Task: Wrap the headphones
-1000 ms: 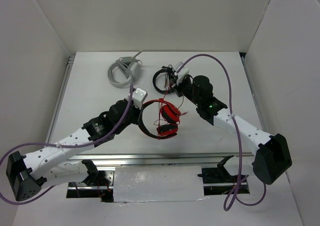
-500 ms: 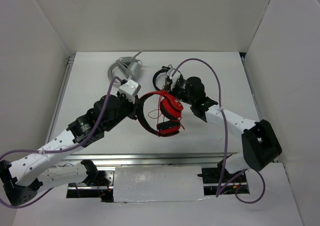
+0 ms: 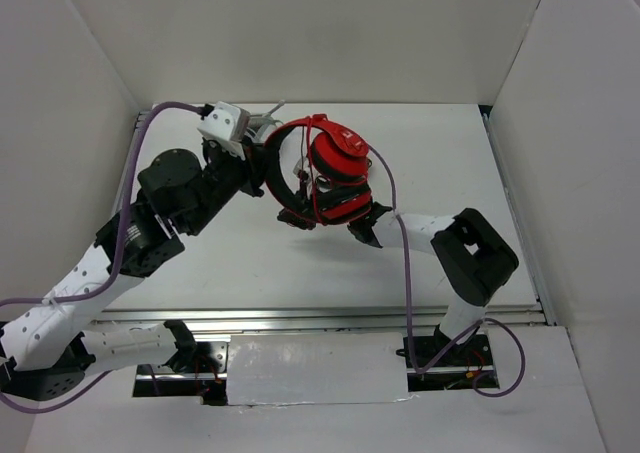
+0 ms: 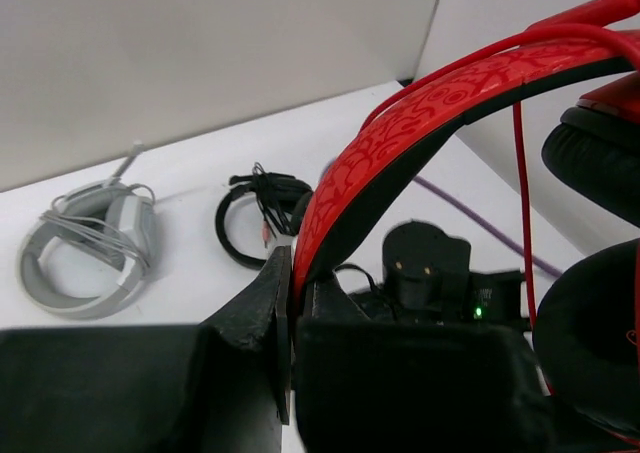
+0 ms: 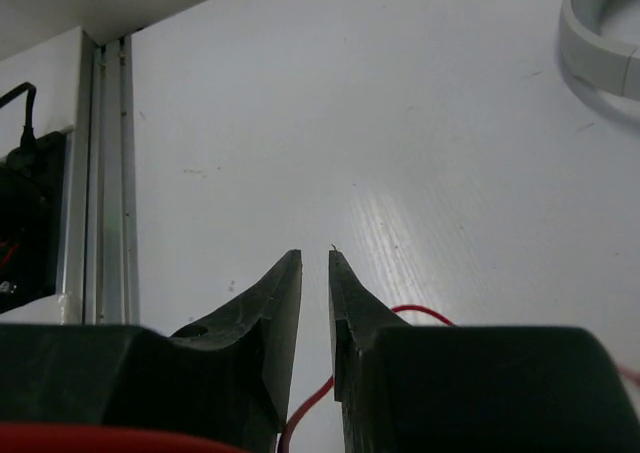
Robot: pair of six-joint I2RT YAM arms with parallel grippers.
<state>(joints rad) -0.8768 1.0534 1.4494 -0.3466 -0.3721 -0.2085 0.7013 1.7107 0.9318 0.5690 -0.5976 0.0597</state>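
The red headphones (image 3: 335, 158) hang in the air over the middle of the table, ear cups together. My left gripper (image 3: 262, 163) is shut on their patterned red band (image 4: 400, 123), which runs up from between its fingers (image 4: 297, 263). The thin red cable (image 4: 520, 193) hangs down past the black ear pads. My right gripper (image 5: 315, 255) is low over the table and mostly hidden under the headphones in the top view. Its jaws stand a narrow gap apart. The red cable (image 5: 420, 313) curls behind the right finger and passes loosely through the gap near its base.
Grey-white headphones (image 4: 85, 253) and black headphones (image 4: 255, 228) lie at the back of the table, beyond the red pair. The grey-white band (image 5: 600, 43) also shows ahead of the right gripper. A metal rail (image 5: 100, 173) edges the table. White walls enclose the table.
The left arm has lifted the red headphones off the table and carried them toward the back. The right arm swung in beneath them, and its jaws parted a little.
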